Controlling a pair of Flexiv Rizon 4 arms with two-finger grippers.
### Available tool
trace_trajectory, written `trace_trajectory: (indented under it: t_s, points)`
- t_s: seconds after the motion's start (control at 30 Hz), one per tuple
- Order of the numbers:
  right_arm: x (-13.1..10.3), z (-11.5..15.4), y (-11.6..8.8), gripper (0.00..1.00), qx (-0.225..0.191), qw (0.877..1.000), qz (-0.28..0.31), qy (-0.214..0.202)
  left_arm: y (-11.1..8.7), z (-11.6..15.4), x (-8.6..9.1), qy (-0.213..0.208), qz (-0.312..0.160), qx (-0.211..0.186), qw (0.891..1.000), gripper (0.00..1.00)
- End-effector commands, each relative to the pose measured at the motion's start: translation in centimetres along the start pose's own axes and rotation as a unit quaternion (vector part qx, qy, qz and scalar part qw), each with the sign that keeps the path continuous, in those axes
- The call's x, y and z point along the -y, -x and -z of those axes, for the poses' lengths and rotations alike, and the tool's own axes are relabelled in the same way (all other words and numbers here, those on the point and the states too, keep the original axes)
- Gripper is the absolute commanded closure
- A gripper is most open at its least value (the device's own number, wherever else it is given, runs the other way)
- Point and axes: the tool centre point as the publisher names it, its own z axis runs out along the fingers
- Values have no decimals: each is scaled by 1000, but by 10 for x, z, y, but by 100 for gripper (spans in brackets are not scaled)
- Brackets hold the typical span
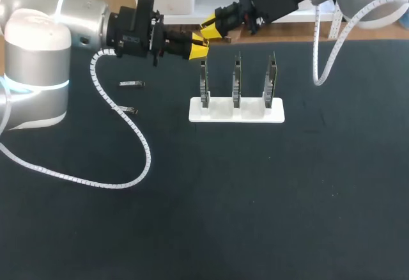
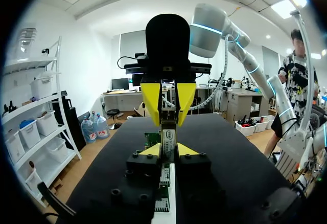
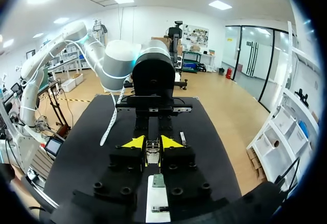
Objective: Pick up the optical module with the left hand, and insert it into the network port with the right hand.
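The optical module (image 2: pixel 167 134), a slim metal bar, hangs in the air between my two grippers, which meet tip to tip behind the white stand (image 1: pixel 236 110). My left gripper (image 2: pixel 168 151) is shut on one end of it. My right gripper (image 2: pixel 167 106) faces it from ahead, its yellow fingers closed on the other end. In the right wrist view the module's end (image 3: pixel 152 150) sits between my right gripper's (image 3: pixel 152 143) tips. From above, my left gripper (image 1: pixel 200 48) and right gripper (image 1: pixel 213 32) nearly touch, and the module is barely visible between them.
The white stand holds three upright circuit boards (image 1: pixel 237 78) with ports, just in front of the grippers. Two spare modules (image 1: pixel 131 84) (image 1: pixel 126 108) lie on the black table (image 1: pixel 255 197) at the left, near my left arm's white cable (image 1: pixel 144 146).
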Motion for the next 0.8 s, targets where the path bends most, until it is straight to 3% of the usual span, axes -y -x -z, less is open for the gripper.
trace_trajectory:
  t_s: [0.03, 0.07, 0.1, 0.8]
  points:
    - [3, 1, 0, 100, -1, 1000, -1, 2, 1, 1, -2, -2, 1, -2, 1000, 78]
    - [3, 1, 0, 100, -1, 1000, -1, 3, 1, 1, -2, -2, 1, -2, 1000, 45]
    - [3, 1, 0, 100, -1, 1000, -1, 3, 1, 1, -2, -2, 1, -2, 1000, 0]
    - [8, 1, 0, 100, 1, 1000, -4, 5, 1, 1, -2, -2, 1, -2, 1000, 0]
